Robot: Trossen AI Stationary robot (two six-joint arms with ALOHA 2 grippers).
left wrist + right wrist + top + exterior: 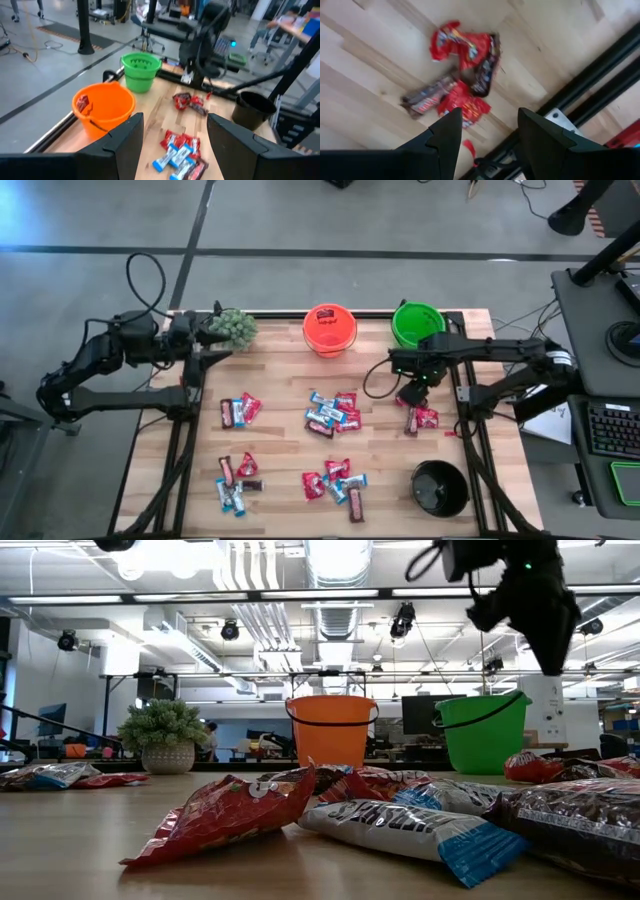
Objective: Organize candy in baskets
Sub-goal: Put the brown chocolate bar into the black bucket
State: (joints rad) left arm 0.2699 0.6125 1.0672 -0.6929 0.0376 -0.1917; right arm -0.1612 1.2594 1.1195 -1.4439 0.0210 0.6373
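From above, the right tool (412, 392) hangs open over a small heap of red and brown candy (421, 418) near the table's (280, 445) right edge; the orange pail (330, 329) and green pail (415, 323) stand at the far edge, the black bowl (440, 488) in the near right corner. The left tool (205, 340), open and empty, waits at the far left corner by a potted plant (232, 328).

At table height, shiny crinkled wrappers (225, 815) fill the foreground.

The right wrist shows overlapping red packets (462, 47) and two dark bars (425, 99): better to single out one edge piece than pinch the pile.
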